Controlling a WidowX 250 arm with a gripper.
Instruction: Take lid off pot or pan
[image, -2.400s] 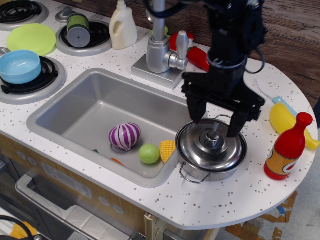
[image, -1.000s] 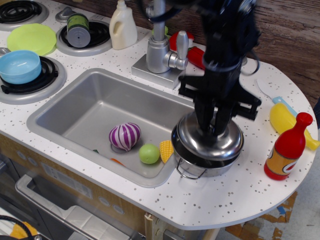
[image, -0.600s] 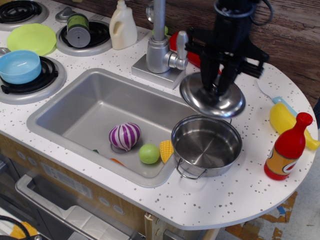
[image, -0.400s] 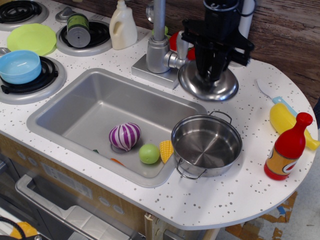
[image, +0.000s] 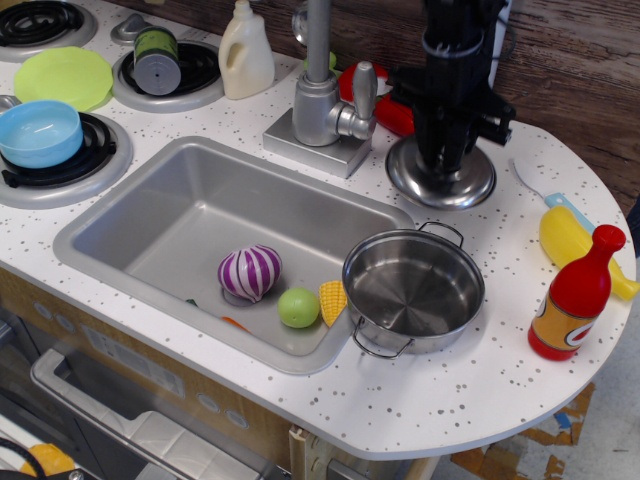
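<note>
The shiny steel pot (image: 414, 291) stands open on the counter at the sink's right front corner, its ringed inner base showing and both wire handles visible. The round steel lid (image: 441, 179) lies low on the counter behind the pot, right of the tap. My black gripper (image: 441, 155) stands straight above the lid's centre with its fingers close together, shut on the lid's knob, which they hide.
A sink (image: 150, 225) holds a purple onion (image: 249, 272), a lime (image: 298, 307) and a corn piece (image: 335, 300). A tap (image: 320, 95) stands left of the lid. A red bottle (image: 574, 295) and a yellow banana (image: 568, 240) are at the right. A blue bowl (image: 40, 132) sits at far left.
The gripper closed on the lid's knob, lifted the lid off the pot, carried it back toward the wall and lowered it to the counter behind the pot. The pot now stands open.
</note>
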